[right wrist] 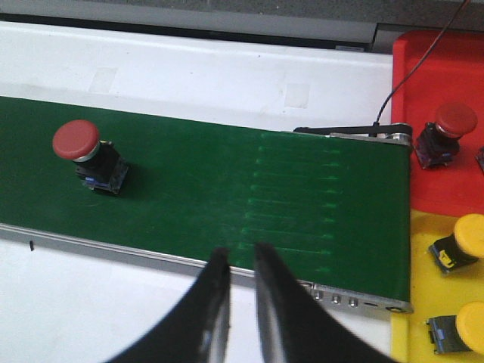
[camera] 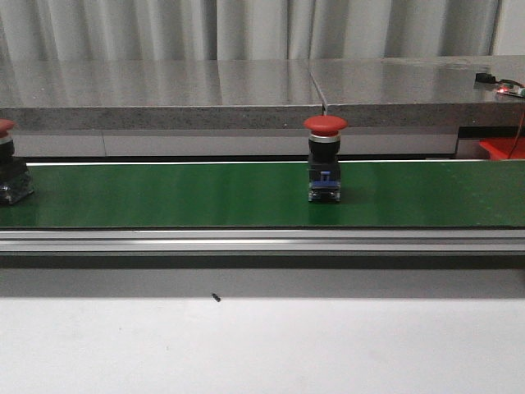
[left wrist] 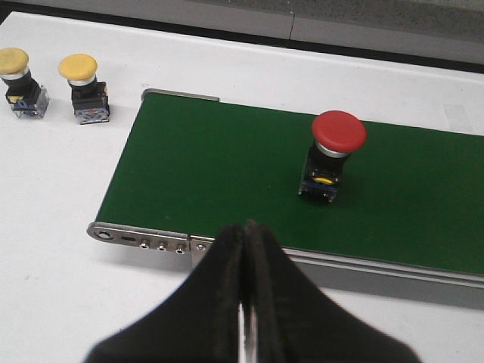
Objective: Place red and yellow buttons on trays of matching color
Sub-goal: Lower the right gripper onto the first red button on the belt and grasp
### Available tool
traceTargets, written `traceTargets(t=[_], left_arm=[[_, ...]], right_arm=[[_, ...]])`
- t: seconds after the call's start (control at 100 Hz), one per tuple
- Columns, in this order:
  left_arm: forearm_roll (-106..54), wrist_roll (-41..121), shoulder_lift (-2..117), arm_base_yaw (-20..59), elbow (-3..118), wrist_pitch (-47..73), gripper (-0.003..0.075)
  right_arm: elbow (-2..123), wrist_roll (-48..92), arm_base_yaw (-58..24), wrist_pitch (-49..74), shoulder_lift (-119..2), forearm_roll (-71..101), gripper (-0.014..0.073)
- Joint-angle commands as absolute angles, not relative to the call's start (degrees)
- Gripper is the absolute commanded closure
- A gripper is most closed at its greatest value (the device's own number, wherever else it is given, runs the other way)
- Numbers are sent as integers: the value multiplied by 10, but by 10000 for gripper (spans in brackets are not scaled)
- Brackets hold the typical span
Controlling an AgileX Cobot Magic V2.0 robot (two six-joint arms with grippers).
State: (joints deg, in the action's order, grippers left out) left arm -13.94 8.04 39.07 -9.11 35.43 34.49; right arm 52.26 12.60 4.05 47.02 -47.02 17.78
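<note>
White bench (camera: 262, 345) fills the foreground of the front view, bare but for a small dark speck (camera: 216, 297); behind it runs the green conveyor belt (camera: 205, 197). One red button (camera: 325, 169) stands upright mid-belt; a second red button (camera: 10, 172) sits at the belt's left end, partly cut off by the frame. Left gripper (left wrist: 243, 249) hangs over the bench near that end, fingers pressed together, holding nothing. Right gripper (right wrist: 240, 265) hovers at the belt's near edge, fingers slightly parted, empty. Sorted so far, judging by the right wrist view: two red buttons on the red tray (right wrist: 439, 83), two yellow buttons on the yellow tray (right wrist: 431, 302). Outstanding: both belt reds, plus two yellow buttons (left wrist: 83, 87) standing on the bench beyond the belt's left end. Roughly half done.
</note>
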Motion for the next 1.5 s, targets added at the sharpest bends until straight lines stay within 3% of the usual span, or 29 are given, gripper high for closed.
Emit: traceTargets(t=[0.0,0.09,0.16,0.5,0.72,1.09,1.49], left_arm=[[-150,81,389,-89,371,307,741],[-150,81,389,-89,371,307,741],[-150,81,389,-89,371,307,741],[-150,81,389,-89,371,307,741],[-150,81,389,-89,371,307,741],[-150,81,389,-89,371,307,741],[-150,81,389,-89,371,307,741]], right_arm=[[537,131,39,448,-466,197,204],[537,131,39,453,-468,208,-3],[537,134,39,459,-471,218,-52],[563,198,28,493,-593,272,-45],[619,224,-28,477,-696,253,67],[703,225,-107,453,-837,184,67],[737,209,-113,438,-920,143,67]])
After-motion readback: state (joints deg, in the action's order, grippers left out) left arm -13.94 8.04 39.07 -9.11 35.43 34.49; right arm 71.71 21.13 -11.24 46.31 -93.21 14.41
